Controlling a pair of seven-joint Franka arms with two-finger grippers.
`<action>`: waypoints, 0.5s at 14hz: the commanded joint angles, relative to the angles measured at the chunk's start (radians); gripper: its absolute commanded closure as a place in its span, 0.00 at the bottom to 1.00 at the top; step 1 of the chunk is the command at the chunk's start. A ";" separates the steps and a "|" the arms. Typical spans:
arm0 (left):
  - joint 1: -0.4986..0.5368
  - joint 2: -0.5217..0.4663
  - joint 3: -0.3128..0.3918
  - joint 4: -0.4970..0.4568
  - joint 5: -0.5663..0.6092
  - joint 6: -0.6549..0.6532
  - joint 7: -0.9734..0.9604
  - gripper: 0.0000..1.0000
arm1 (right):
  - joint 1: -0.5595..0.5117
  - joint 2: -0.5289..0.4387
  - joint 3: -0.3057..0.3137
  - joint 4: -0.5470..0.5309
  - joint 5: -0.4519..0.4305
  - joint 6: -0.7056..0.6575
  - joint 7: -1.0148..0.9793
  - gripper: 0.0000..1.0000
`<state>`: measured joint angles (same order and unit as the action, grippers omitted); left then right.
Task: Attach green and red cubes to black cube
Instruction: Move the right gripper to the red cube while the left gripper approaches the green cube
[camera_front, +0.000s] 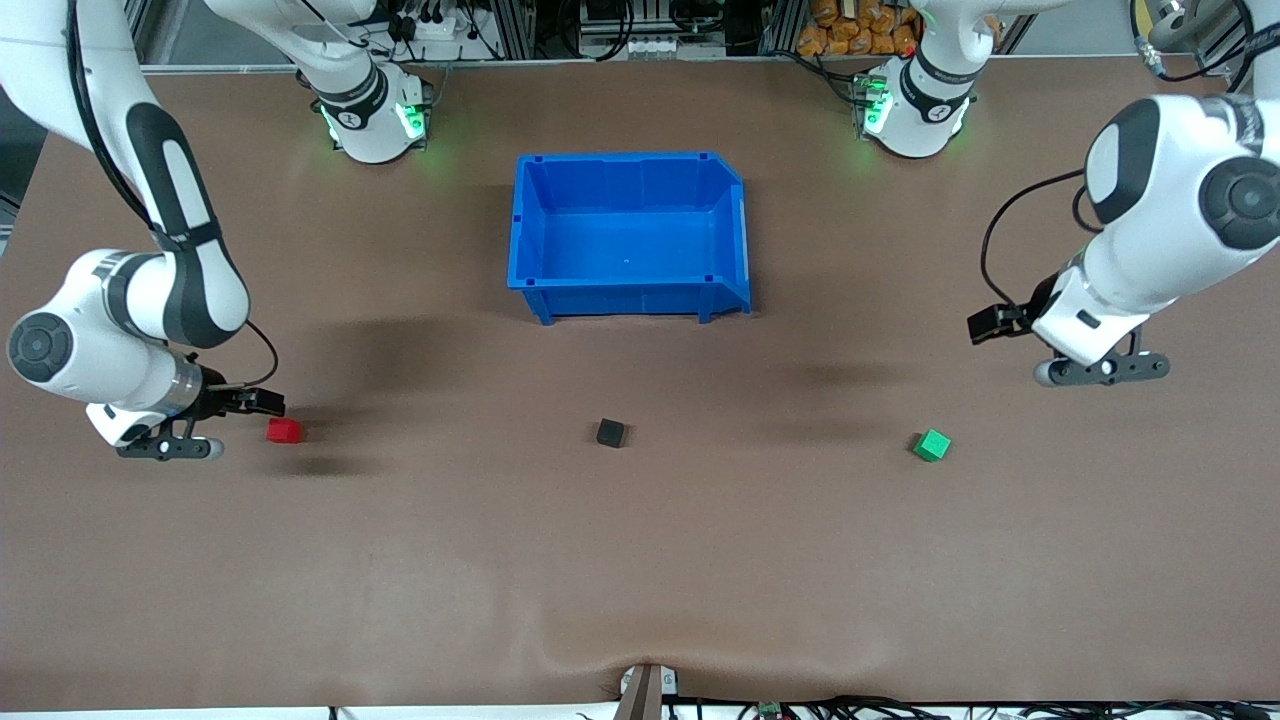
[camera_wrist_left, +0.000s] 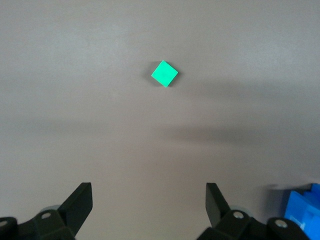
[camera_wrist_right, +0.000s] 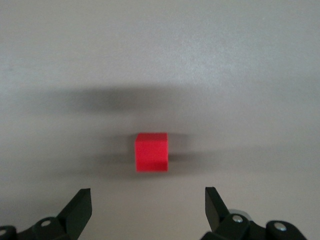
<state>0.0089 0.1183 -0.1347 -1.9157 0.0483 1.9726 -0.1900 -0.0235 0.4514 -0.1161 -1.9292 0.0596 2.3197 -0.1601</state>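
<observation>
Brown tabletop (camera_front: 640, 560) bears red cube (camera_front: 283, 430), black cube (camera_front: 610, 432), green cube (camera_front: 931, 445); both grippers' fingers wide.

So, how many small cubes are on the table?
3: red cube toward the right arm's end, black cube nearer the camera than the blue bin, green cube toward the left arm's end.

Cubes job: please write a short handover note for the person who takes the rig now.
Left gripper: open, empty, in the air over bare table near the green cube.
Right gripper: open, empty, low beside the red cube, not touching it.
Black cube: on the table between the two, nearer the front camera than the blue bin.
Done: nothing attached; all three cubes lie apart.
Left: grasp green and red, bring both to the black cube, attach them.
</observation>
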 joint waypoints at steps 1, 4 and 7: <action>0.006 0.062 -0.005 0.006 0.004 0.067 -0.037 0.00 | -0.007 0.064 0.010 0.019 -0.009 0.065 -0.019 0.00; 0.008 0.167 -0.002 0.017 0.004 0.145 -0.230 0.00 | -0.019 0.113 0.010 0.019 -0.009 0.142 -0.061 0.00; 0.006 0.236 0.001 0.021 0.004 0.230 -0.382 0.00 | -0.021 0.124 0.010 0.015 -0.007 0.136 -0.067 0.00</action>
<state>0.0117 0.3145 -0.1324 -1.9151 0.0483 2.1698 -0.4825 -0.0274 0.5657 -0.1165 -1.9281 0.0595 2.4630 -0.2093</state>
